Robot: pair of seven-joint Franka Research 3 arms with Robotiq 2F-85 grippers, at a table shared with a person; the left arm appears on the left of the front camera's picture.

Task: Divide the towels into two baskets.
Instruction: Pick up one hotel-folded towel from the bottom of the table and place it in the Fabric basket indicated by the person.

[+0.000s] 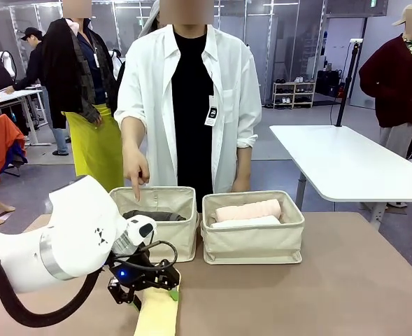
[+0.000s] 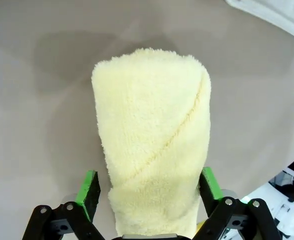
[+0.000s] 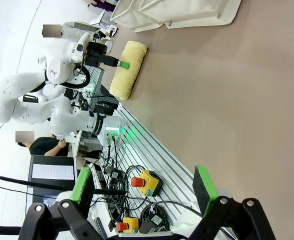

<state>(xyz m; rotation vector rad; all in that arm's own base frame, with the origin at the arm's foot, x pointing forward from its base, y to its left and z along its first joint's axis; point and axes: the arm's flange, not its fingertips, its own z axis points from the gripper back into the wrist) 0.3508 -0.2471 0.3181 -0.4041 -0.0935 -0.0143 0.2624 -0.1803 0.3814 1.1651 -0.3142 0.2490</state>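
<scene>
A pale yellow towel (image 1: 158, 316) lies on the table near the front edge. My left gripper (image 1: 147, 290) is lowered over it, open. In the left wrist view the yellow towel (image 2: 154, 145) runs between the green pads (image 2: 89, 187), which straddle its near end without squeezing it. The left basket (image 1: 160, 239) holds a dark grey towel (image 1: 154, 215). In the right basket (image 1: 253, 246) lie a peach-pink towel (image 1: 247, 209) and a white towel (image 1: 246, 222). My right gripper (image 3: 144, 182) hangs open with nothing between its fingers, off the table's edge. From there I see the yellow towel (image 3: 128, 70) and the baskets (image 3: 176, 12).
A person stands at the far side, one hand (image 1: 136, 171) pointing a finger down into the left basket. Bare brown tabletop (image 1: 345, 280) spreads to the right of the baskets. Beside the table edge sit cables and emergency-stop buttons (image 3: 146, 182).
</scene>
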